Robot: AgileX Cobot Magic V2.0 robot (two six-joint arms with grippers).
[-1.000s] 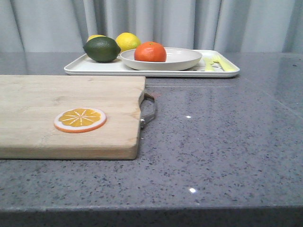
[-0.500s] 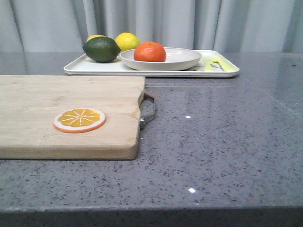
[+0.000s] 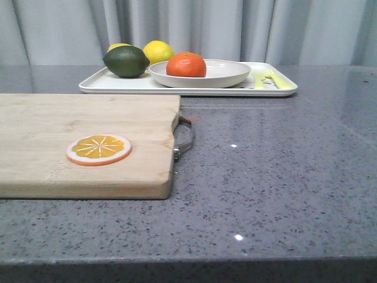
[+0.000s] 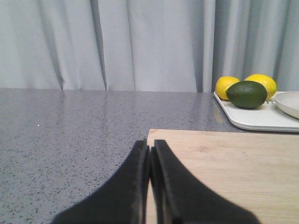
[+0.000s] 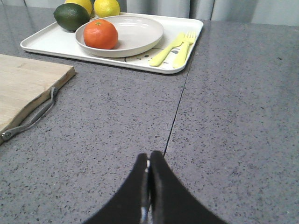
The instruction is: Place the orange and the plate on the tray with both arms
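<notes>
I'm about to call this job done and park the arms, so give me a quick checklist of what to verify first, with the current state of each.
1. Orange sits in the plate: ok.
2. Plate rests inside the tray, within its rim: ok.
3. Left gripper empty, fingers shut on nothing, low over the cutting board: ok.
4. Right gripper empty, fingers shut, over bare counter apart from the tray: ok.
5. Other tray contents undisturbed: lime, lemons and yellow cutlery lie beside the plate: ok.
6. Orange is fully still, not rolling: ok.
</notes>
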